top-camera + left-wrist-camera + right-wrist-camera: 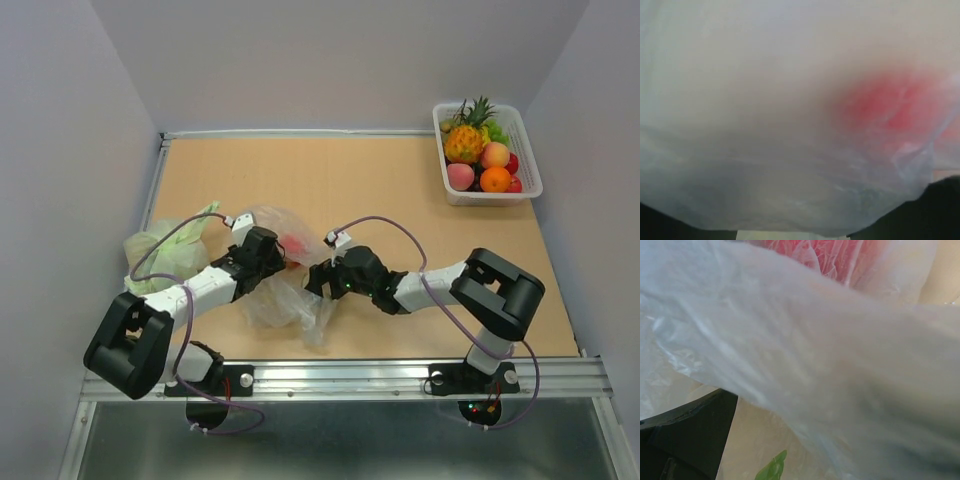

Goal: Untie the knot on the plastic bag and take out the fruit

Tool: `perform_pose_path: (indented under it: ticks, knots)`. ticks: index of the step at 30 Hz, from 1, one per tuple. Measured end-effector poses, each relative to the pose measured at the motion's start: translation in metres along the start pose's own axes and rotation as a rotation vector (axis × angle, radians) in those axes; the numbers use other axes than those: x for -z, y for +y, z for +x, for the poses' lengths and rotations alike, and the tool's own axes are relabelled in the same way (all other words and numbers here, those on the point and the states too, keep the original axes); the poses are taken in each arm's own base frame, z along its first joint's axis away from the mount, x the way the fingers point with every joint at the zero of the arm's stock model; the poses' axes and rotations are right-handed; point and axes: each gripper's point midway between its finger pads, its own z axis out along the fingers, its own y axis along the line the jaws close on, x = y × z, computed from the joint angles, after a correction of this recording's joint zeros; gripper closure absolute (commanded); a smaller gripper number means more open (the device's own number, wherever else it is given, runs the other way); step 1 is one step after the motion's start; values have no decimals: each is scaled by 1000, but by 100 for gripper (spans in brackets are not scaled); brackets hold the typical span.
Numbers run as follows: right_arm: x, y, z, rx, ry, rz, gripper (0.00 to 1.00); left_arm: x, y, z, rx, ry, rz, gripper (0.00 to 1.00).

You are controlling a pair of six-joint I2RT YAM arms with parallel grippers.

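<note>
The clear plastic bag (285, 290) lies crumpled between my two grippers, with a small red fruit (295, 246) inside it. My left gripper (270, 250) is pushed against the bag. In the left wrist view the film (765, 150) fills the frame and the red fruit (890, 107) glows through it. Dark fingers (685, 225) sit far apart at the bottom corners. My right gripper (318, 280) is at the bag's right side. Film (815, 365) drapes across its view, with one finger (690, 435) at the lower left. No knot shows.
A pale green bag (160, 255) lies left of the clear one, by the left arm. A white basket (528, 150) at the back right holds a pineapple (463, 143), peaches, an orange (494, 180) and other fruit. A metal rail runs along the near edge.
</note>
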Motion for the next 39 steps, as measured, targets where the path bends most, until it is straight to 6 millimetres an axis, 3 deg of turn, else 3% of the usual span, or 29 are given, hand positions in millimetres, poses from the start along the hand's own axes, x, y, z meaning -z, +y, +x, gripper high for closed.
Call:
perform_pose_path:
  ticks: [1,2,5,6,9,13,24,32,39]
  knots:
    - [2,1,0,4,4,2,0,0,-4,0,-1,3,20,56]
    - [4,0,-2,9,3,9,0,1,-10,-2,-3,2,50,73]
    - [14,2,-19,22,-39,32,0,8,-22,-7,-8,-2,119,98]
    - [18,4,-29,27,-69,43,0,11,-25,-10,-8,-8,137,100]
    - [33,6,-60,40,-167,78,0,32,-41,-27,-7,-57,238,100]
    - [46,-4,-86,49,-258,162,0,60,-60,-49,-9,-126,366,100]
    - [48,-24,-83,95,-243,271,0,134,-106,-99,-58,-247,601,100]
    - [21,-6,-101,78,-264,198,1,141,-114,-77,-100,-176,641,100]
    - [-9,8,-91,47,-227,100,2,144,-118,-63,-125,-137,655,100]
